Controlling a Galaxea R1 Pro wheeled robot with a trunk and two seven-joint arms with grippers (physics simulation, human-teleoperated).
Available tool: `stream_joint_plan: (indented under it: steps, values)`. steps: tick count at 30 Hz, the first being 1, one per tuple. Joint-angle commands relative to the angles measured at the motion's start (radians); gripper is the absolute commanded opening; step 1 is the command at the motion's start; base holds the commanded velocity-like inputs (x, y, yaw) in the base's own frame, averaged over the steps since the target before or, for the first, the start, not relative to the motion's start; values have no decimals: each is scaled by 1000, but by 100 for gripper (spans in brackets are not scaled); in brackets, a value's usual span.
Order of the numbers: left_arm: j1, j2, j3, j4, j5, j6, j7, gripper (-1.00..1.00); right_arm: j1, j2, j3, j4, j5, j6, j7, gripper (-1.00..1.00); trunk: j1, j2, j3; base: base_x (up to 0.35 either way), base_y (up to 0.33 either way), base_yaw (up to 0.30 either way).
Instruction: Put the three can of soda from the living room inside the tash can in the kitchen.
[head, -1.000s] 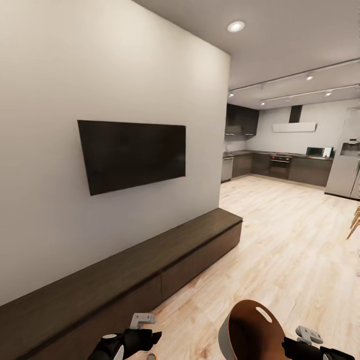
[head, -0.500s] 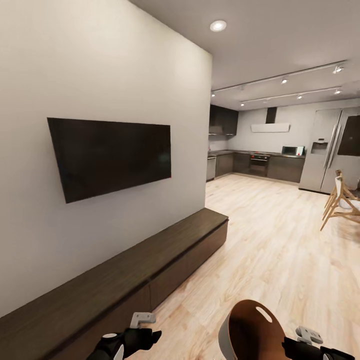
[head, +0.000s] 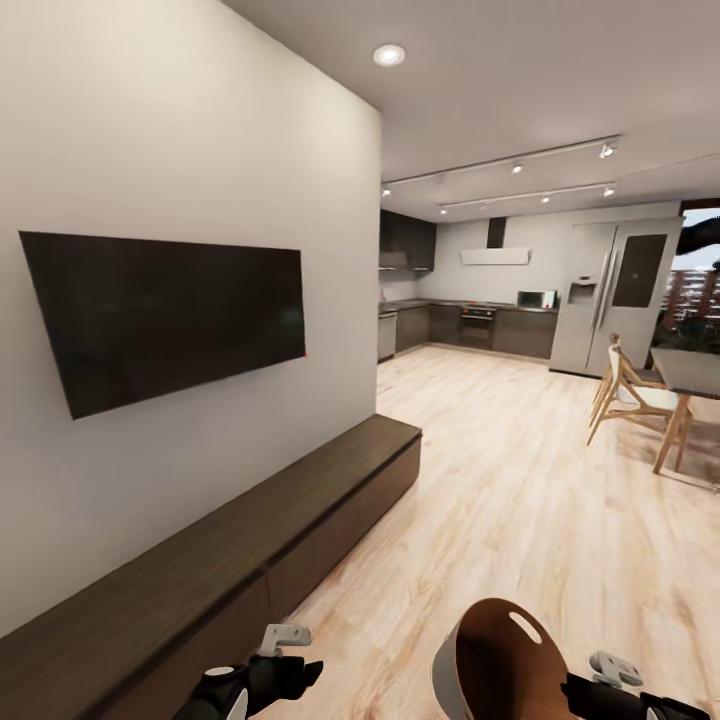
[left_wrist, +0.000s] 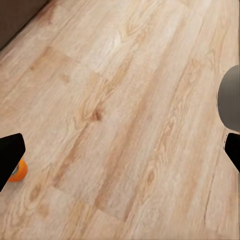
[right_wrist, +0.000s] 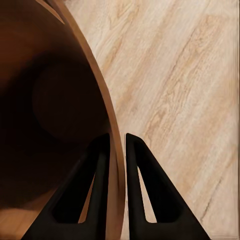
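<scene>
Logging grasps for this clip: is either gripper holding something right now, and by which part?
The right gripper holds the trash can, fingers pinching its thin rim wall. The left gripper is open and empty.

Both arms (head: 245, 685) are glossy black with pale grey wrist blocks (head: 283, 636); the right wrist view shows slim, tapered black jaws.

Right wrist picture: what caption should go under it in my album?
Right gripper pinching the copper trash can's thin wall above the wood floor.
</scene>
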Motion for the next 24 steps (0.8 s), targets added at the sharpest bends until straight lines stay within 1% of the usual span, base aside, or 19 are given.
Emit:
stream_joint_plan:
  steps: [1,11,16,24]
  values:
    - [0,0,0,0,0,0,0,100,-1,0,-4,-1,-16,4,7,-100,0,0,0,0,0,-248]
    - [0,0,0,0,0,0,0,100,-1,-1,-4,-1,-16,4,8,-100,0,0,0,0,3,-233]
    - [1,0,0,3,0,0,0,100,-1,0,-4,-1,-15,3,8,-100,0,0,0,49,173,-54]
    - [0,0,0,7,0,0,0,100,-1,0,-3,-1,-15,3,8,-100,0,0,0,195,219,-6]
